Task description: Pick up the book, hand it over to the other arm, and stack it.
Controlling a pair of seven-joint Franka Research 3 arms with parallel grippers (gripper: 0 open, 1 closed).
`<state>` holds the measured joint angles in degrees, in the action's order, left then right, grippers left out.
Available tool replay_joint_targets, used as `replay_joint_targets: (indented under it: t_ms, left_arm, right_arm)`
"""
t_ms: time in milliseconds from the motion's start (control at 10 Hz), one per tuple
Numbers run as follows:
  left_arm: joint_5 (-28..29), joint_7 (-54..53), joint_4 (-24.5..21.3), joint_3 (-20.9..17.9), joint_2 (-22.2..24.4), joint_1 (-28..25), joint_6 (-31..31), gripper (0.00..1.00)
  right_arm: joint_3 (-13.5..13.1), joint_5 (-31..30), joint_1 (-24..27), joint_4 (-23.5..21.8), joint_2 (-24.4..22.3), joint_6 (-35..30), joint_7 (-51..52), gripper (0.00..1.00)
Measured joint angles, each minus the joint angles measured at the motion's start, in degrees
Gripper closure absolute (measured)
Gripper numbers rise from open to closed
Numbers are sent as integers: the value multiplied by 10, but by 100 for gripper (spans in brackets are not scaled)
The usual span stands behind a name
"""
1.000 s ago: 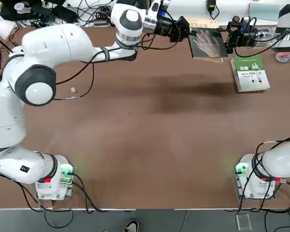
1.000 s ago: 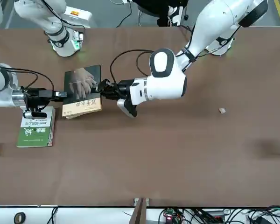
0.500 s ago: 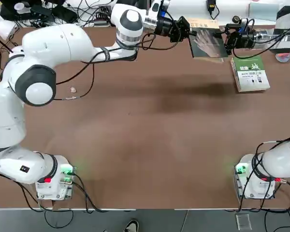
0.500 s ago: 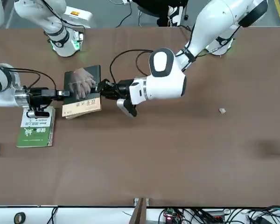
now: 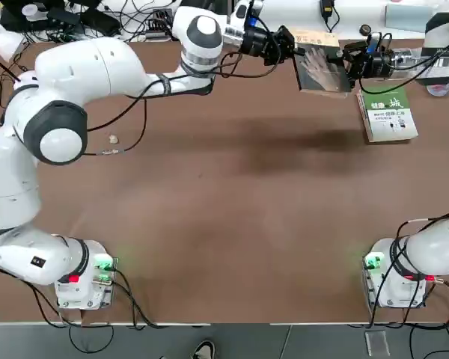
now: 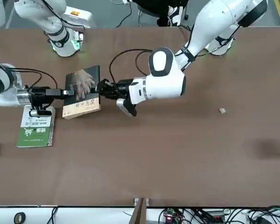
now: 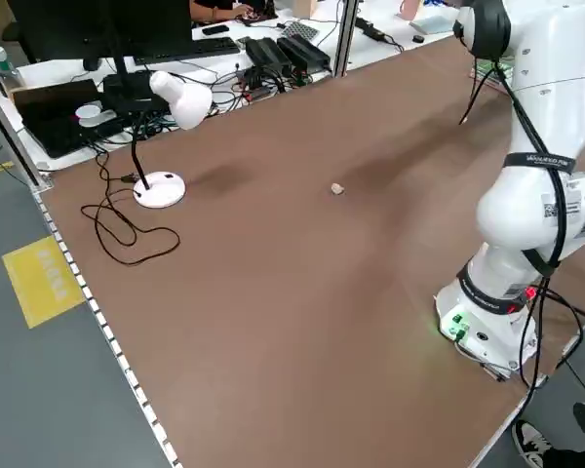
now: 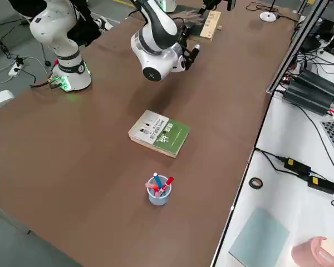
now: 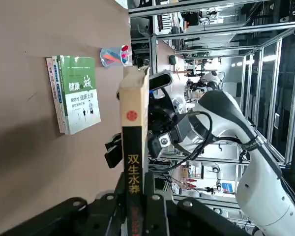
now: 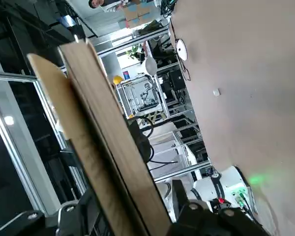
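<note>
**A:** Status on the pincers?

**B:** I see the left pincer (image 5: 290, 51) clamped on one edge of the book (image 5: 323, 66), holding it off the tabletop (image 5: 232, 194) at the far side. Right pincer (image 5: 346, 63) is at the opposite edge, fingers astride the book; can't tell from here whether they're gripping it.

**A:** Book orientation?

**B:** Cover with the pale hand faces up in my top view, tan band on the far edge. In the left wrist view the spine (image 9: 133, 162) stands between the fingers.

**A:** Anything around it?

**B:** The green-and-white book (image 5: 388, 113) lies flat just beside the right pincer, nearer the bases. Blue cup of pens (image 8: 157, 190) is past that book, by the tabletop edge. A small pale scrap (image 5: 113, 139) sits under the left arm, well apart. Desk lamp (image 7: 171, 117) on the left edge. Nothing lies between the held book and the green-and-white one.
</note>
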<state>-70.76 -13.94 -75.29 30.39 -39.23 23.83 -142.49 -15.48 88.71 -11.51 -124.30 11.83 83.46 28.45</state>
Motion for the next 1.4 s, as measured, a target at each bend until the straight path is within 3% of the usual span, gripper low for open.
replay_joint_targets:
  t_ms: [100, 300, 500, 600, 1100, 1200, 1400]
  left_arm:
    - [0, 0, 0, 0, 0, 0, 0, 84]
    - [0, 0, 0, 0, 0, 0, -1, 84]
    - [0, 0, 0, 0, 0, 0, -2, 85]
    - [0, 3, -1, 0, 0, 1, -2, 85]
    - [0, 9, 1, 1, -1, 6, -8, 81]
    - [0, 8, 1, 0, 0, 6, -11, 76]
    - [0, 8, 3, 0, 0, 4, -12, 56]
  right_arm:
    - [0, 0, 0, -1, 0, -3, 0, 45]
    - [-1, 0, 0, -1, 0, -11, -5, 52]
    - [-6, 1, 0, -1, 0, -26, -32, 74]
    - [-10, 1, 0, 0, -1, -33, -39, 80]
    - [-21, 1, 0, 0, -3, -53, -49, 84]
    - [-23, 0, 0, 0, -3, -55, -54, 84]
    - [-33, 0, 1, 1, -3, -62, -70, 84]
